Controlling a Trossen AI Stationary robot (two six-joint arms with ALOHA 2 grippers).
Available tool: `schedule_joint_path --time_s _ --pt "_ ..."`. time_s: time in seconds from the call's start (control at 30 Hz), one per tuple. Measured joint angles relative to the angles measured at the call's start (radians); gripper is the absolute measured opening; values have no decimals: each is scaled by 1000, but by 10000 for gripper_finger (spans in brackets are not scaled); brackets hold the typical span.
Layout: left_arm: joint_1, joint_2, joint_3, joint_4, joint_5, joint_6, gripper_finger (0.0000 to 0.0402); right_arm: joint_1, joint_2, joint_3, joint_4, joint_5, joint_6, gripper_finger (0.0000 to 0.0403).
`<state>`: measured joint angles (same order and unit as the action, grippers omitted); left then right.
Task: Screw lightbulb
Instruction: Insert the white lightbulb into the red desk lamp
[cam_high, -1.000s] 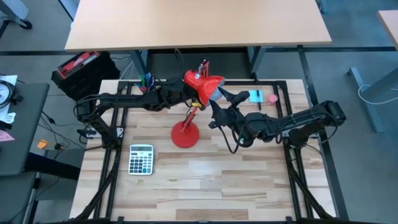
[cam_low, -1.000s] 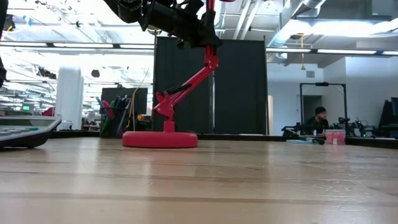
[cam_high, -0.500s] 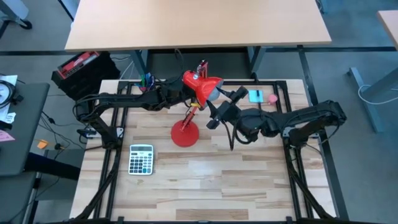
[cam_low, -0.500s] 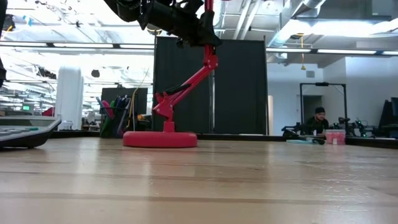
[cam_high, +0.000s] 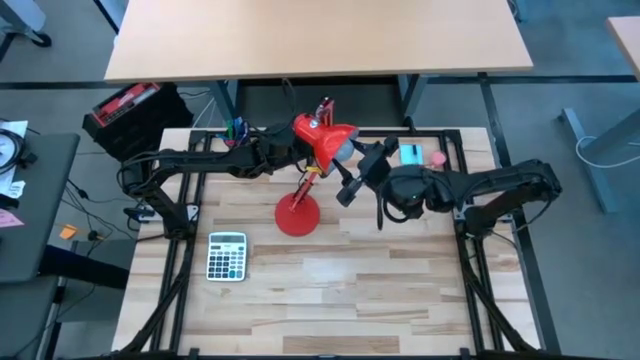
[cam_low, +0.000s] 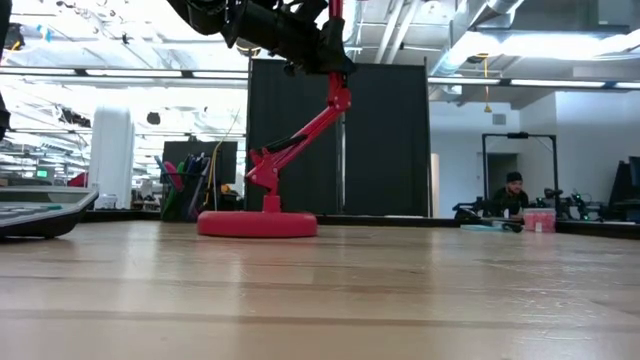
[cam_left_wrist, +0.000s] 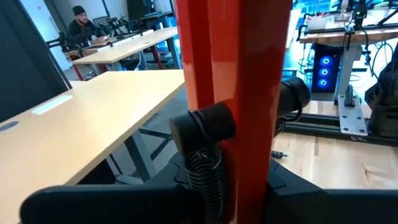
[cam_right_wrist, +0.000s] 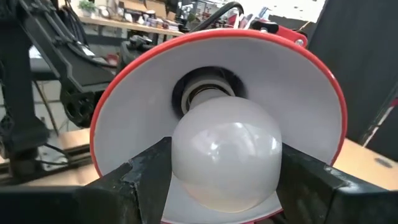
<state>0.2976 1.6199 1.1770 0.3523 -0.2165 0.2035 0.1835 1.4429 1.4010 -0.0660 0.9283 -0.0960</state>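
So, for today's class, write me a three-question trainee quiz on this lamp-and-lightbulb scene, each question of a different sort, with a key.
1. True or false: the right gripper holds the lightbulb between its fingers, inside the red lamp's shade.
2. Multiple choice: what does the left gripper clamp? A) the calculator B) the lamp's red arm C) the lightbulb
3. Fill in: in the high view the calculator lies on the table nearer the ______ arm.

Key: 1 true; 2 B; 3 left
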Motion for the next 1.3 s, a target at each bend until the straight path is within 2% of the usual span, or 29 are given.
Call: schedule_joint_path --time_s 0.3,0.63,0.83,1.0,1.3 --pt "-5 0 0 -5 -6 2 57 -44 -16 0 -51 -110 209 254" --pt "-7 1 0 -23 -4 18 57 -52 -49 -2 -73 -171 395 254" --pt "-8 1 0 -23 6 31 57 -73 -82 -3 -91 -282 606 254" --pt "-10 2 0 -24 5 31 57 -98 -83 -2 -117 -334 767 254" --pt "-13 2 0 -26 1 31 57 -134 -62 0 -140 -431 911 254"
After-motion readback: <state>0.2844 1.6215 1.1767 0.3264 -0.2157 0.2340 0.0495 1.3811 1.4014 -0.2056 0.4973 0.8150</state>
